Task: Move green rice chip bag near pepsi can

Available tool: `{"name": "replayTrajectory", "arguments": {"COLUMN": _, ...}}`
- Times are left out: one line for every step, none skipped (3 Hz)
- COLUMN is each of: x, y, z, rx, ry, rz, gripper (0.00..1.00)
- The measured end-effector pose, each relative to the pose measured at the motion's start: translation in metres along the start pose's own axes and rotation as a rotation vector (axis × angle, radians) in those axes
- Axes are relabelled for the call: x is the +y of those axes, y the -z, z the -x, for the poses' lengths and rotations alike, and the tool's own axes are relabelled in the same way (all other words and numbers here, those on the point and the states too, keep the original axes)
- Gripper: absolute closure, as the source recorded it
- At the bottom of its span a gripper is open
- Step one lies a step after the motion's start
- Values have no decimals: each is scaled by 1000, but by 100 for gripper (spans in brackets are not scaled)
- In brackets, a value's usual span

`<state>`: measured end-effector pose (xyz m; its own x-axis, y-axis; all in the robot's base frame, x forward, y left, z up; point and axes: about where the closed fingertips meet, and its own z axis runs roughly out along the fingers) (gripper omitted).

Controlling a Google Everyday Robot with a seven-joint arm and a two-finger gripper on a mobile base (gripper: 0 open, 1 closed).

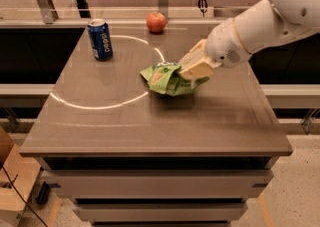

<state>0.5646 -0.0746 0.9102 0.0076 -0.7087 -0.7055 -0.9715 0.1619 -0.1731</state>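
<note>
Item: gripper [194, 72], tan, two-fingered, carried on a white arm [260, 26] that enters from the upper right. It is positioned low over the middle of the table [150, 131], slightly right of centre. It is seen clamped on the right-hand end of the green rice chip bag [164, 78], with the fingers [200, 66] pressed into the crumpled foil.

Item: green rice chip bag. It is held at the gripper and extends to the gripper's left. It is light green and crinkled, with orange printing turned upward. A shadow is cast directly beneath it. Whether its underside touches the tabletop cannot be told.

Item: pepsi can [100, 39]. It is dark blue with a silver top and stands upright. It is placed well apart from the gripper, to its left and farther back, near the table's rear left corner.

Item: red apple [156, 21]. It is located behind the gripper and a little to its left, at the table's back edge.

Item: white ring [100, 106] marked on the tabletop. It lies to the gripper's left. The can is enclosed within it, while the bag is laid across its right-hand arc.

Item: cardboard box [12, 181]. It is set on the floor, far below and left of the gripper.
</note>
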Motion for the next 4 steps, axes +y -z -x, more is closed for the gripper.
{"name": "replayTrajectory", "arguments": {"x": -22, "y": -27, "z": 20, "rx": -41, "ry": 45, "rz": 15, "gripper": 100}}
{"name": "replayTrajectory", "arguments": {"x": -44, "y": -48, "z": 36, "rx": -73, "ry": 66, "rz": 17, "gripper": 100}}
{"name": "replayTrajectory", "arguments": {"x": -66, "y": -65, "z": 46, "rx": -84, "ry": 72, "rz": 14, "gripper": 82}}
{"name": "replayTrajectory", "arguments": {"x": -81, "y": -77, "z": 50, "rx": -71, "ry": 70, "rz": 8, "gripper": 59}}
